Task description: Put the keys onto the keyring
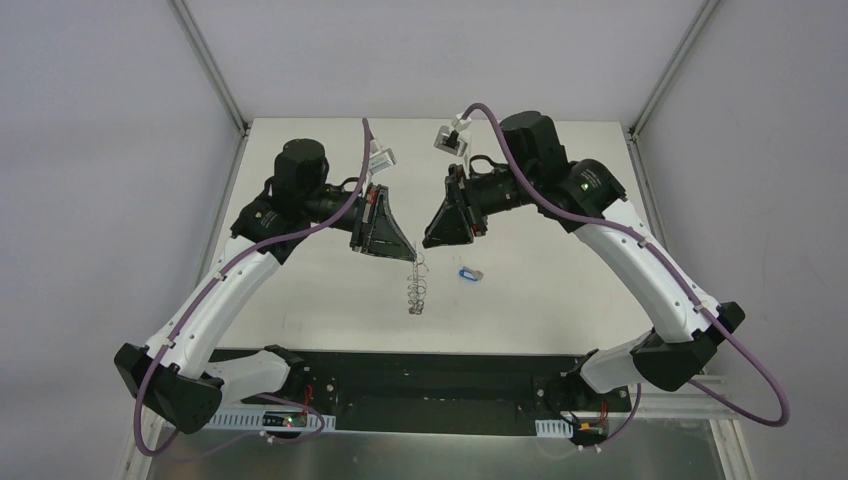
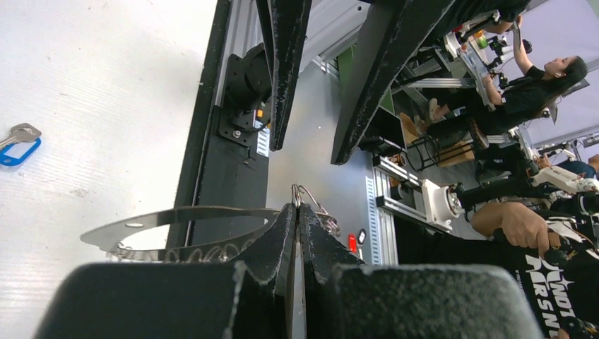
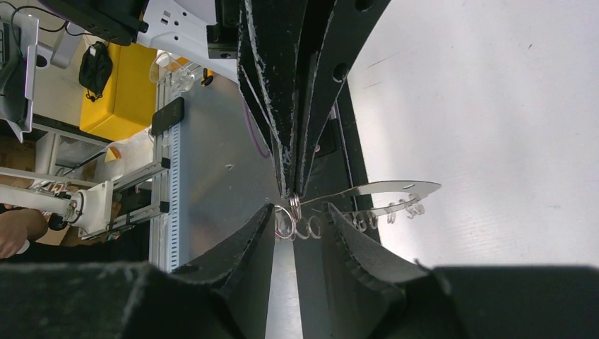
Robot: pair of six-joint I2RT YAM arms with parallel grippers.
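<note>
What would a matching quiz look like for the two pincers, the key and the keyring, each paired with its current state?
Things:
1. left pincer
2. right pincer
3. key
4. keyring

States:
A. lying loose on the table
B. fingers apart
C. clamped shut
D. held by a pincer

Pairs: 1-C, 2-B, 3-A, 4-D

key cut by left edge; keyring part hidden behind left fingers.

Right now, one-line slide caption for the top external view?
Left jaws shut on the keyring, right jaws open beside it, blue key lying on the table.
</note>
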